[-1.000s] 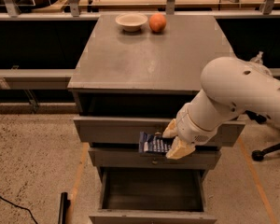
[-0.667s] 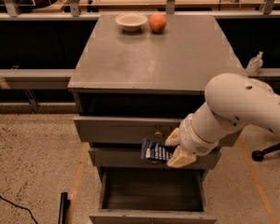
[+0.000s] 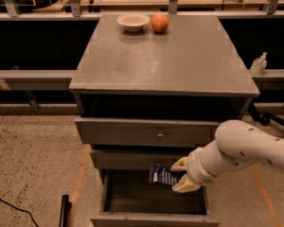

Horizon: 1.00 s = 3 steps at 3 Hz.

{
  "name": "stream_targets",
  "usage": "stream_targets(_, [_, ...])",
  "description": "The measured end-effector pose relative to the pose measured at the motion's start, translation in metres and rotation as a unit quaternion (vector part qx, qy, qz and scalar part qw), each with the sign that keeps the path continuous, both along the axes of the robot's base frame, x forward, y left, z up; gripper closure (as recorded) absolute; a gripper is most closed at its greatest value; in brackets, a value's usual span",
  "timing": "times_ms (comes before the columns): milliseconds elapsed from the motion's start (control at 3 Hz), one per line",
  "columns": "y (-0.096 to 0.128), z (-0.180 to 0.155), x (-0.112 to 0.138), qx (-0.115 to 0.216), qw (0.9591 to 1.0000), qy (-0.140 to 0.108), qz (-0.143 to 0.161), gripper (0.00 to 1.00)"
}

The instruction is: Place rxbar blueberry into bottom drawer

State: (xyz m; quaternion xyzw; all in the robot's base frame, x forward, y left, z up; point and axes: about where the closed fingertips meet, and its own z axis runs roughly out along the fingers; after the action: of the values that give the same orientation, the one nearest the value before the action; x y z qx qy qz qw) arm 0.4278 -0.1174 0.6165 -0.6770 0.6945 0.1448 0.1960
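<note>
My gripper (image 3: 179, 175) is shut on the rxbar blueberry (image 3: 162, 175), a flat dark navy bar with white lettering. It holds the bar level, sticking out to the left, just above the open bottom drawer (image 3: 154, 196) and in front of the middle drawer. The bottom drawer is pulled out, with a dark interior and a plain grey front. My white arm reaches in from the right.
The grey cabinet top (image 3: 161, 56) carries a cream bowl (image 3: 133, 21) and an orange round fruit (image 3: 160, 22) at the back. The upper drawer has a brass knob (image 3: 160, 136). A spray bottle (image 3: 258, 64) stands to the right. A black cable (image 3: 9, 203) lies on the floor at left.
My arm and gripper have moved down and a little right with the bar, from in front of the middle drawer toward the open bottom drawer.
</note>
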Motion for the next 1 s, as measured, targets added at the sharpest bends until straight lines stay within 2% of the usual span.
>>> stream_targets(333, [-0.012, -0.075, 0.003, 0.003, 0.9998, 0.019, 0.010, 1.00])
stream_targets(667, [-0.028, -0.153, 0.011, -0.004, 0.9983, 0.057, -0.011, 1.00])
stream_targets(1000, [-0.026, -0.184, -0.006, 0.002, 0.9959, 0.090, -0.012, 1.00])
